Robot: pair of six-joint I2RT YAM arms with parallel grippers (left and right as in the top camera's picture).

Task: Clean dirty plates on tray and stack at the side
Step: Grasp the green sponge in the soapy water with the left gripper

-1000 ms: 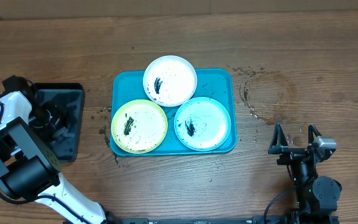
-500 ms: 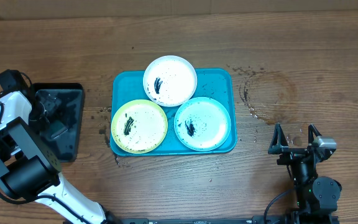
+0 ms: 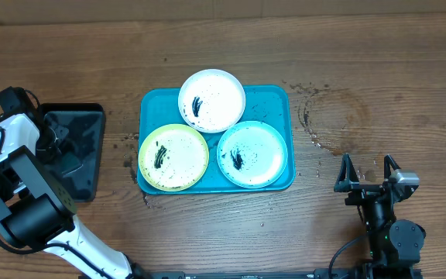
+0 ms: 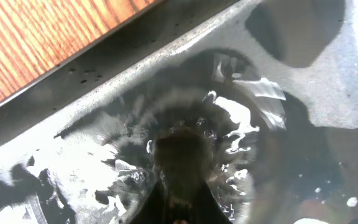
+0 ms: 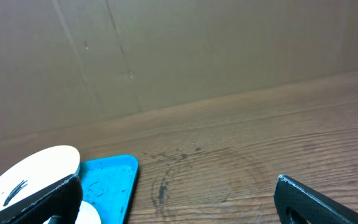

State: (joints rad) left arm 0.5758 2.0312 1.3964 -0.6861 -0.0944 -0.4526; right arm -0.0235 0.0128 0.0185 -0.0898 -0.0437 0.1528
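Note:
Three dirty plates lie on the turquoise tray [image 3: 273,101]: a white one [image 3: 212,101] at the back, a yellow-green one [image 3: 173,157] front left and a light blue one [image 3: 252,154] front right, all with black smears. My left gripper [image 3: 56,147] is down inside a black tray [image 3: 91,116] far left of them. In the left wrist view this gripper [image 4: 179,190] is shut, its tips together on the wet tray floor. My right gripper [image 3: 369,172] stands open near the front right edge, with nothing in it. Its view shows the white plate [image 5: 36,168] and the turquoise tray's corner [image 5: 107,180].
Black specks and a dark ring stain [image 3: 331,120] mark the wood to the right of the turquoise tray. The black tray holds wet, shiny patches [image 4: 253,106]. A cardboard wall [image 5: 166,50] runs along the far table edge.
My left gripper has moved toward the far left part of the black tray and closed from wide open. The plates and the right arm have not moved.

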